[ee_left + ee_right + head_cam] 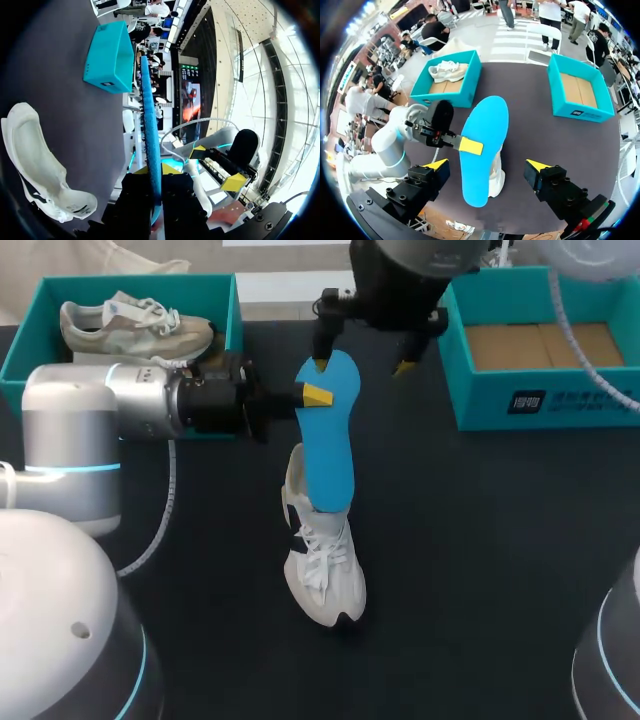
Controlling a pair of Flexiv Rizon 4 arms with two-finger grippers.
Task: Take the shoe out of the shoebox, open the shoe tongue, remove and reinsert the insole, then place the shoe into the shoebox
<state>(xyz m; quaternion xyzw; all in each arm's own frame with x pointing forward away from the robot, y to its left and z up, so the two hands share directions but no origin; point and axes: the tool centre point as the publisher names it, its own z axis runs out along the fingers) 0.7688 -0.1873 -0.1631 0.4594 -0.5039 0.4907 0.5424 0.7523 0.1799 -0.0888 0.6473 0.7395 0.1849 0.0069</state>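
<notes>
Above shoe [322,570] | left gripper [316,395] clamps insole [327,435] (probably light, bendy) | right gripper [362,366] spread wide | pinch free end

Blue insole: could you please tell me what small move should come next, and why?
Probably lower the blue insole end-first into the white shoe: the left gripper holds it, seemingly pulled out, just above that shoe, while the right gripper hovers open.
</notes>
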